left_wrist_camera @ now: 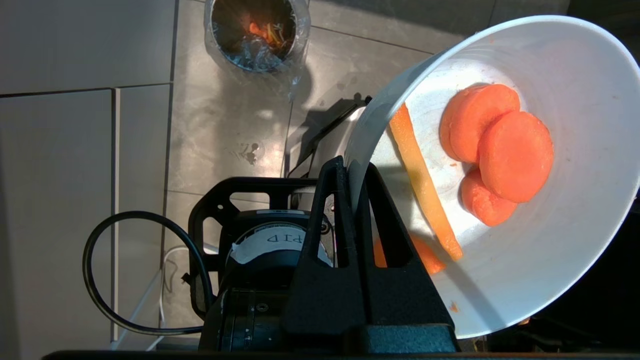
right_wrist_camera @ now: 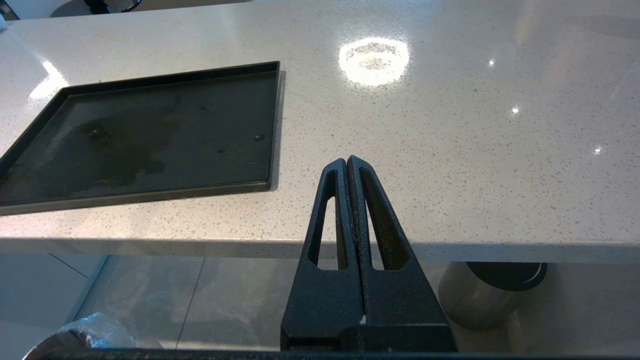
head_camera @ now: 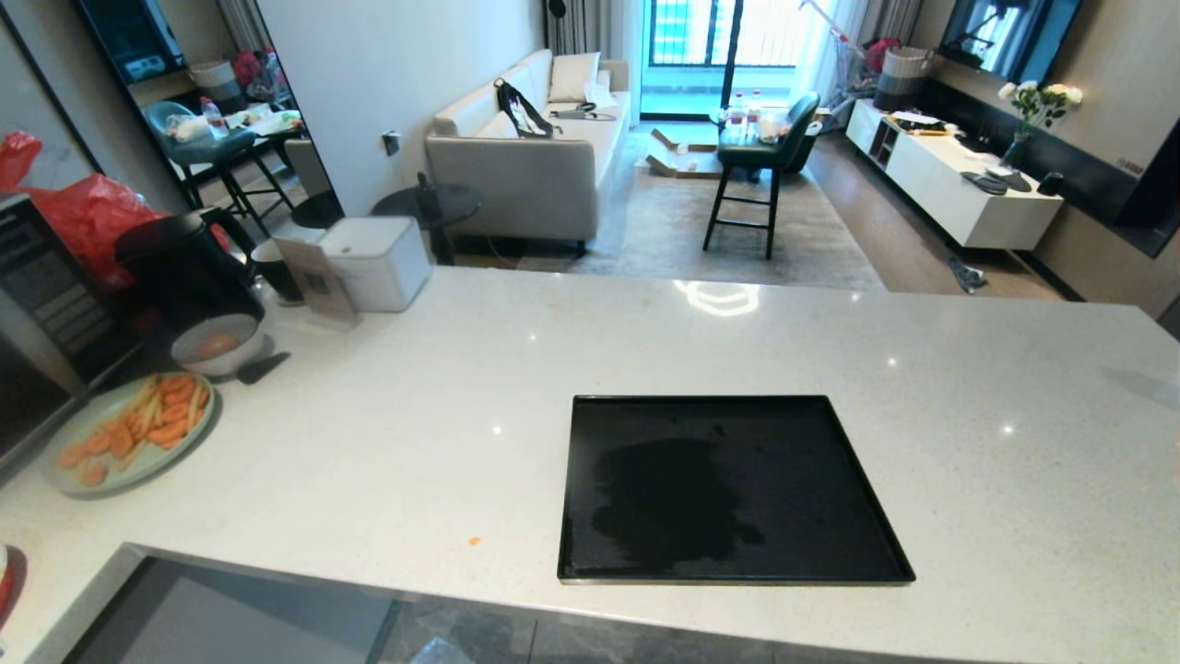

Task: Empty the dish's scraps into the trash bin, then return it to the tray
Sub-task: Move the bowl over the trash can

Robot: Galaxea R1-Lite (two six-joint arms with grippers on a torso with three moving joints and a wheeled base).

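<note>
About 4 orange slices, 1 orange stick and another orange piece, the scraps [left_wrist_camera: 480, 150], cling inside the glossy dish [left_wrist_camera: 525, 280], which my left tool [left_wrist_camera: 352, 167] pinches by its thin rim above the floor, short of the trash bin [left_wrist_camera: 257, 32]. Light, slippery, breakable: the rim's my only hold.

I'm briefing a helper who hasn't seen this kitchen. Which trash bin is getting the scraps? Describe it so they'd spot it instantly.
Look down at the grey tiled floor beside the counter, below the left pincer clamping the tilted white dish. The trash bin is the small round one lined with a crinkled clear bag, orange scraps already inside. The other steel bin has a black top and no bag.
</note>
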